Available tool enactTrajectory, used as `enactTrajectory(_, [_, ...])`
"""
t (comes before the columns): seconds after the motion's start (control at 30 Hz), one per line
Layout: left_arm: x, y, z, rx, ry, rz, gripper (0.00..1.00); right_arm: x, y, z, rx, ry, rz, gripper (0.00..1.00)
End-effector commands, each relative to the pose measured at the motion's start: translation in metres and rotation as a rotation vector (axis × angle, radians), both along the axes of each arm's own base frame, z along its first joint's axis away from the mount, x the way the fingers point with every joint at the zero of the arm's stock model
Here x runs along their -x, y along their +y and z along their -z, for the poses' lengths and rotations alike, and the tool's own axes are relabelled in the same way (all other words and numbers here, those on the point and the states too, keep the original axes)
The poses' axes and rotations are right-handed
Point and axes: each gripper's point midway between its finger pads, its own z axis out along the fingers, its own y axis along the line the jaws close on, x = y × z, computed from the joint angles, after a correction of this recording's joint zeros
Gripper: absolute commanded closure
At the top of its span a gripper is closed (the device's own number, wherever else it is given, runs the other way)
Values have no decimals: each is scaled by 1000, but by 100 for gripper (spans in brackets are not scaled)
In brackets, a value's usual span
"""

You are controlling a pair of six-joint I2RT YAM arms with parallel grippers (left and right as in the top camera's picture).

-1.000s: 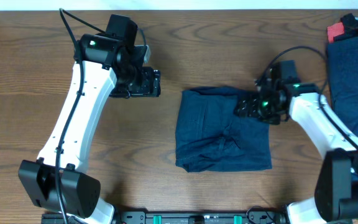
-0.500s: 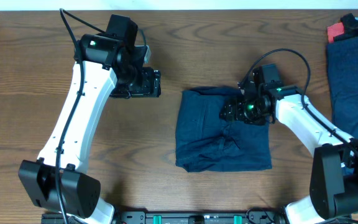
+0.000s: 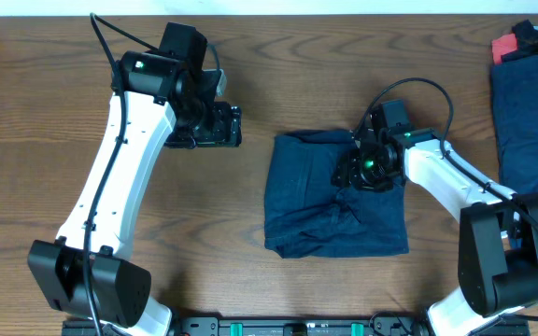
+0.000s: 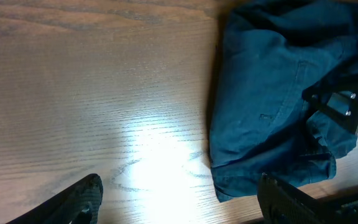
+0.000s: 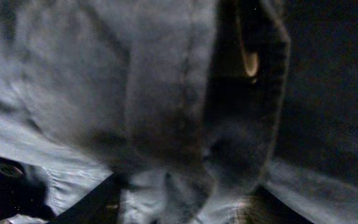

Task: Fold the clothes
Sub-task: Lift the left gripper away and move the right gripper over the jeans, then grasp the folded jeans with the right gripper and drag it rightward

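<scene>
Spanning the whole view, the wooden table [image 3: 45, 56] bears 2 navy pieces: the folded garment [image 3: 325, 219] at centre and a second garment [image 3: 530, 112] at the right edge. The left gripper [image 3: 224, 124] hangs over bare wood beside the folded garment, jaws wide. The right gripper [image 3: 351, 172] presses into the folded garment's upper right, fabric bunched between its fingers; whether they pinch it, I cannot tell.

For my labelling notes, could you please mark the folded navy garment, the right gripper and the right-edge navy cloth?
Folded navy garment [image 3: 308, 213]: overhead view, its flat left half.
Right gripper [image 3: 346, 175]: overhead view, midway between its fingertips.
Right-edge navy cloth [image 3: 530, 121]: overhead view, its middle.
</scene>
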Motion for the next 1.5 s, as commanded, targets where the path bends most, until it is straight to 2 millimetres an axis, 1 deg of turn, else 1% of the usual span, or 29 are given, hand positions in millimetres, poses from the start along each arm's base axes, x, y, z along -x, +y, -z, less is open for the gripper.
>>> enactTrajectory(0.0, [2,2,-7,2,-20,-5,19,3,2,3,7,12,0,67])
enactTrajectory(0.03, [2,2,-7,2,-20,-5,19,3,1,3,7,11,3,75])
enactTrajectory(0.07, [2,2,-7,2,-20,-5,19,1,2,2,6,9,6,86])
enactTrajectory(0.1, [2,2,-7,2,-20,-5,19,1,2,1,5,8,7,91])
enactTrajectory(0.13, [2,2,-7,2,-20,-5,19,-1,2,-1,4,6,9,99])
enactTrajectory(0.27, [2,3,-7,-3,-23,5,19,-6,3,-11,3,2,10,99])
enactTrajectory(0.4, [2,3,-7,-3,-24,5,19,-13,5,-31,-1,-14,9,99])
enactTrajectory(0.57, [2,3,-7,-7,-26,9,19,-21,8,-68,-14,-63,8,99])
enactTrajectory(0.7, [2,3,-7,-7,-27,11,19,-21,8,-94,-23,-98,8,99])
enactTrajectory(0.87, [2,3,-7,-7,-26,11,19,-21,8,-133,-48,-193,8,99])
enactTrajectory(1.0, [2,3,-7,-7,-27,11,19,-18,8,-166,-82,-273,19,99])
enactTrajectory(1.1, [2,3,-7,-7,-27,11,19,-13,9,-185,-109,-318,20,99])
enactTrajectory(1.3, [2,3,-7,-7,-27,11,19,-8,23,-225,-234,-420,-3,99])
enactTrajectory(1.47, [2,3,-7,-7,-26,11,19,-8,23,-254,-265,-506,4,99])
